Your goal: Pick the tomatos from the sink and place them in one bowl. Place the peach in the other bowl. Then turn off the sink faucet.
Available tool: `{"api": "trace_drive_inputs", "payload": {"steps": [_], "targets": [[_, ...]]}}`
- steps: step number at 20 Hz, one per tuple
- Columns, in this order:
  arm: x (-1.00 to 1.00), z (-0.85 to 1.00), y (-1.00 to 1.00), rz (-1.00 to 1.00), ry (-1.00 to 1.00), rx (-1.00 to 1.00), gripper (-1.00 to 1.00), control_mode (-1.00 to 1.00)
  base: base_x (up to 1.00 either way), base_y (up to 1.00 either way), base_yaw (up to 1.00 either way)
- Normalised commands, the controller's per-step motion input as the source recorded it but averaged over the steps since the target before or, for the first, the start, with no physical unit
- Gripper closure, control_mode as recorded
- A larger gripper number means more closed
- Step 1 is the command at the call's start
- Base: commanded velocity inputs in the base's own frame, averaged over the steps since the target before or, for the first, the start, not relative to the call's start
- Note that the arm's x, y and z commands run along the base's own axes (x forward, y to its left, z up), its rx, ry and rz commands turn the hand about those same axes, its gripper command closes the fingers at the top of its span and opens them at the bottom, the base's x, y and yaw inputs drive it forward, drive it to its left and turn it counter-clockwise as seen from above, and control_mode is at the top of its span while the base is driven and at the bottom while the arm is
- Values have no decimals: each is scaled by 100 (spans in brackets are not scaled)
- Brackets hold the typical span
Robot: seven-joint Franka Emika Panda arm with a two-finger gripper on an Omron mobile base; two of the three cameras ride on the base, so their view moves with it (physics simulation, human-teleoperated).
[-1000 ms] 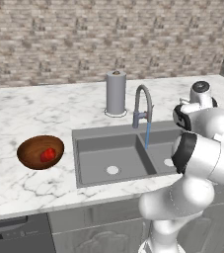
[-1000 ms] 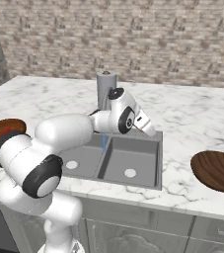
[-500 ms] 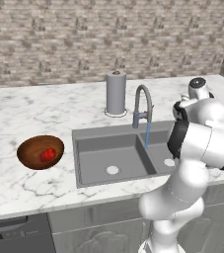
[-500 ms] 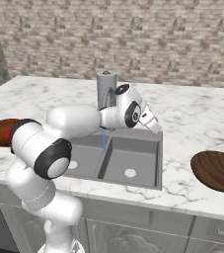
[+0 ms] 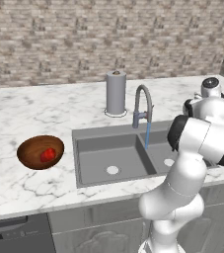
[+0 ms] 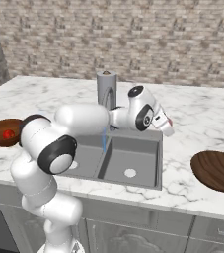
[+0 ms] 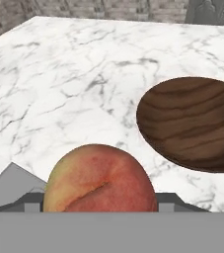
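I've got the round pinkish-tan peach [image 7: 101, 179] clamped in the gripper [image 6: 166, 125] jaws, part-open round it; next: carry over & drop into the empty brown wooden bowl [image 7: 197, 123].

From my console: the peach [image 7: 101, 179], blushed red over yellow-tan, sits low in the hand view, with the empty reddish-brown wooden bowl [image 7: 195, 122] apart from it on the marble. On the far side of the grey double-basin sink [image 5: 118, 158] I see the twin bowl [image 5: 39, 151] holding a glossy red tomato [image 5: 47, 154]. A thin blue stream runs from the gooseneck faucet [image 5: 143, 106] into the sink
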Motion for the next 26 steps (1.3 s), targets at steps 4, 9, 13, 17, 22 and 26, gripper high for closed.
{"api": "trace_drive_inputs", "payload": {"steps": [4,9,13,17,22,26], "targets": [[-38,0,-50,-6,-12,0,100,-100,0,0,0],[-26,0,-44,-11,-1,0,100,-100,0,0,0],[-4,0,-53,-13,2,0,100,-100,0,0,0],[0,0,-56,-12,3,2,100,-100,0,0,0],[-18,0,-60,-8,0,10,100,-100,0,0,0],[-24,0,-56,-7,0,12,100,-100,0,0,0]]}}
